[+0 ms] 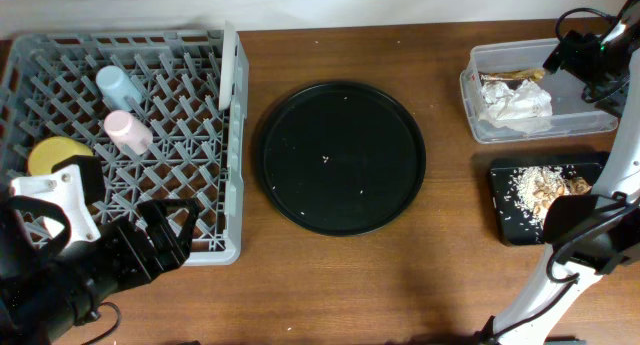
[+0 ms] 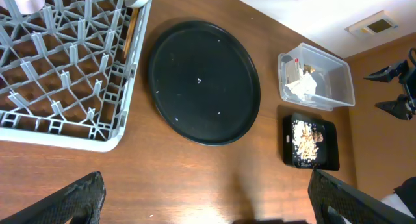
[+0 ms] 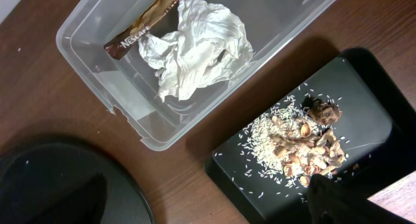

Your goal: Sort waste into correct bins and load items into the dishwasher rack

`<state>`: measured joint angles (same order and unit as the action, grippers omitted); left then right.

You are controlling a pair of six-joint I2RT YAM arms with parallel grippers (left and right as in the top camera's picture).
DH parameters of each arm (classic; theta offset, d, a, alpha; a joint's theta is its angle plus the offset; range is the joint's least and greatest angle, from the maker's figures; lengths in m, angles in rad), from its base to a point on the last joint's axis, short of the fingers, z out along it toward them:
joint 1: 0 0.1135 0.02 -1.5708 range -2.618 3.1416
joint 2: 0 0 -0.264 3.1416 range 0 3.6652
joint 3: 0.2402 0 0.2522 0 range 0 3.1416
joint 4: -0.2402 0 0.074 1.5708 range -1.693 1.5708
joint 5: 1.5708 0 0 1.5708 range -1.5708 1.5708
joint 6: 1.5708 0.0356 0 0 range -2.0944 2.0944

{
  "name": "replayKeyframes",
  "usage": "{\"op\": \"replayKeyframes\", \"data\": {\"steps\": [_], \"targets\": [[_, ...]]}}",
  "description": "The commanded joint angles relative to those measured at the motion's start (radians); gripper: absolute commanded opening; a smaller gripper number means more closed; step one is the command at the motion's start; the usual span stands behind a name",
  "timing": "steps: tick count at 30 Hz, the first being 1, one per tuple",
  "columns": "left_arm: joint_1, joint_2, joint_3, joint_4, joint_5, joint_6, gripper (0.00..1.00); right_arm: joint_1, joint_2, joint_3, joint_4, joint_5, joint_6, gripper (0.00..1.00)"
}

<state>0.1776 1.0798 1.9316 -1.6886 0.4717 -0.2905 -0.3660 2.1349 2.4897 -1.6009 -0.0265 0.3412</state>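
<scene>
Two hands, both spread wide and holding nothing.
Left hand: only two dark finger ends show, at the bottom corners of its wrist view. From overhead it merges with the arm at lower left.
Right hand: fingers likewise cut off by the bottom edge of its own view.
Dishwasher rack, left of frame: holds the light-blue cup, the pink cup, the yellow bowl half hidden by the left arm, and the plate upright at the right wall, seen edge-on.
Round black tray, centre of the surface: a few pale specks.
Clear tub, upper right: holds a crumpled napkin and a wrapper. The wrapper's lettering shows only in the right wrist view.
Flat black tray, below the tub: food scraps over white grains, a blur from overhead.
</scene>
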Motion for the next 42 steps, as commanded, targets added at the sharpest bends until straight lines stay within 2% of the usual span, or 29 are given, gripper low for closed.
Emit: {"op": "replayKeyframes", "data": {"steps": [1, 2, 3, 4, 6, 9, 11, 13, 14, 16, 20, 23, 27, 30, 32, 36, 42], "targets": [[-0.005, 0.000, -0.003, 0.001, -0.001, 0.019, 0.99, -0.001, -0.006, 0.008, 0.000, 0.005, 0.011, 0.98], [-0.005, 0.000, -0.003, 0.002, -0.005, 0.033, 0.99, -0.001, -0.006, 0.008, 0.000, 0.005, 0.011, 0.98], [-0.027, 0.000, -0.026, 0.001, 0.084, 0.280, 0.99, -0.001, -0.006, 0.008, 0.000, 0.005, 0.011, 0.98], [-0.048, 0.000, -0.048, 0.001, 0.122, 0.403, 0.99, -0.001, -0.006, 0.008, -0.001, 0.005, 0.011, 0.98], [-0.125, -0.012, -0.142, 0.042, 0.128, 0.547, 0.99, -0.001, -0.006, 0.008, 0.000, 0.005, 0.011, 0.98], [-0.168, -0.148, -0.428, 0.354, 0.107, 0.570, 0.99, -0.001, -0.006, 0.008, -0.001, 0.005, 0.011, 0.98], [-0.168, -0.320, -0.757, 0.692, 0.025, 0.577, 0.99, -0.001, -0.006, 0.008, 0.000, 0.005, 0.011, 0.98], [-0.168, -0.426, -0.947, 0.903, -0.026, 0.576, 0.99, -0.001, -0.006, 0.008, 0.000, 0.005, 0.011, 0.98], [-0.168, -0.505, -1.093, 1.074, -0.060, 0.576, 0.99, -0.001, -0.006, 0.008, 0.000, 0.005, 0.011, 0.98], [-0.168, -0.624, -1.298, 1.308, -0.105, 0.577, 0.99, -0.001, -0.006, 0.008, -0.001, 0.005, 0.011, 0.98], [-0.168, -0.826, -1.617, 1.598, -0.188, 0.577, 0.99, -0.001, -0.006, 0.008, -0.001, 0.005, 0.011, 0.98], [-0.169, -0.880, -1.758, 1.759, -0.238, 0.576, 0.99, -0.001, -0.006, 0.008, 0.000, 0.005, 0.011, 0.98], [-0.168, -0.964, -1.907, 1.876, -0.296, 0.576, 0.99, -0.001, -0.006, 0.008, 0.000, 0.005, 0.011, 0.98], [-0.169, -1.022, -1.923, 1.832, -0.340, 0.576, 1.00, -0.001, -0.006, 0.008, 0.000, 0.005, 0.011, 0.98], [-0.169, -1.075, -1.923, 1.756, -0.383, 0.576, 0.99, -0.001, -0.006, 0.008, 0.000, 0.005, 0.011, 0.98], [-0.175, -1.074, -1.923, 1.609, -0.417, 0.560, 0.99, -0.001, -0.006, 0.008, 0.000, 0.005, 0.011, 0.98], [-0.175, -1.075, -1.923, 1.609, -0.417, 0.559, 0.99, -0.001, -0.006, 0.008, 0.000, 0.005, 0.011, 0.98]]}}
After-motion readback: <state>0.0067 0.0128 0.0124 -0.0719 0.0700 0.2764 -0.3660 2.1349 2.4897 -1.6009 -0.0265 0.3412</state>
